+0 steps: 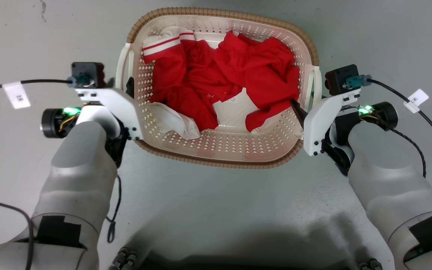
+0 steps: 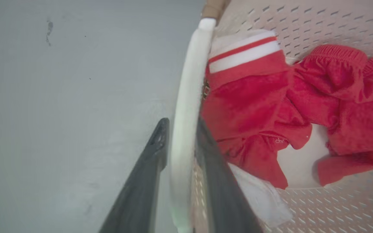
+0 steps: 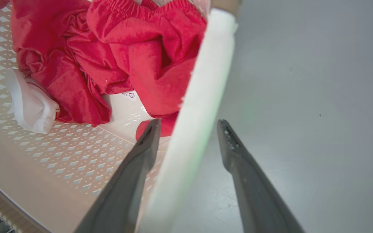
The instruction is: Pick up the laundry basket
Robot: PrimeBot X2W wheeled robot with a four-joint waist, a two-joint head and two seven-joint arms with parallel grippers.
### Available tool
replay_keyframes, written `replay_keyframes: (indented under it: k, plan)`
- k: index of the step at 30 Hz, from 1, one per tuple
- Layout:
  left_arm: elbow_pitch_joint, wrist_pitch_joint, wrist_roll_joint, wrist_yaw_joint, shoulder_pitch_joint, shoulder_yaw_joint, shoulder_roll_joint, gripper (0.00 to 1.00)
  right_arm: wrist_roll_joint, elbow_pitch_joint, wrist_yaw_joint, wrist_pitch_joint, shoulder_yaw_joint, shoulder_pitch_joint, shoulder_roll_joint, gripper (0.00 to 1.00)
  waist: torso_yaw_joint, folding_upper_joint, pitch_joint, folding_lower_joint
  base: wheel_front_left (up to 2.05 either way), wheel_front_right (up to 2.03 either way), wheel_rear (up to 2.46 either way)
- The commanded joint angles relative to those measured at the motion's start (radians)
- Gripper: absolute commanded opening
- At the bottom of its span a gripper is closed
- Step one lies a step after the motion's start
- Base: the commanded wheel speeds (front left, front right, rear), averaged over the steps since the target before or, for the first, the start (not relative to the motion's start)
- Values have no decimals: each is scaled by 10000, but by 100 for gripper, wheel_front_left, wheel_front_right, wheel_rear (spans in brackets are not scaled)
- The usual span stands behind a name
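Left claw (image 2: 181, 124) straddles the white left handle (image 2: 189, 81), jaws narrow; I cannot tell if it is clamped. Right claw (image 3: 189, 122) gapes astride the white right handle (image 3: 206, 81). Cream-white perforated plastic laundry basket (image 1: 219, 162), brown-rimmed, sits squarely between both arms.

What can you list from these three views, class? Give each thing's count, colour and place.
laundry basket: one, cream, brown rim, on floor between the arms
red clothes: heap, red, inside basket
white cloth: one, white, basket's near-left corner
floor: one, grey, beneath everything
left gripper: one, dark, fingers astride left handle
right gripper: one, dark, open around right handle
forearms: two, pale grey, lower corners
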Motion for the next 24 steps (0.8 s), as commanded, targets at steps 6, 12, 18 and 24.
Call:
replay_keyframes:
  k: [6, 12, 18, 24]
  plan:
    - [150, 140, -143, -30, 9, -34, -9, 0, 439, 70, -1, 111, 405, -159, -11, 0, 31, 0, -4, 0, 0, 0, 0]
    - [142, 315, -254, -104, 179, -82, -36, 0, 863, 20, 10, 292, 789, 17, 15, 0, 0, 0, -250, 0, 0, 0, 0]
    - [142, 583, -364, -109, 362, -119, -55, 0, 1269, -107, 10, 624, 1201, 140, 35, 0, -79, 0, -707, 0, 0, 0, 0]
    - [148, 883, -563, -141, 868, -118, -144, 0, 1909, -219, 20, 1200, 1788, 566, 54, 0, -293, 0, -1864, 0, 0, 0, 0]
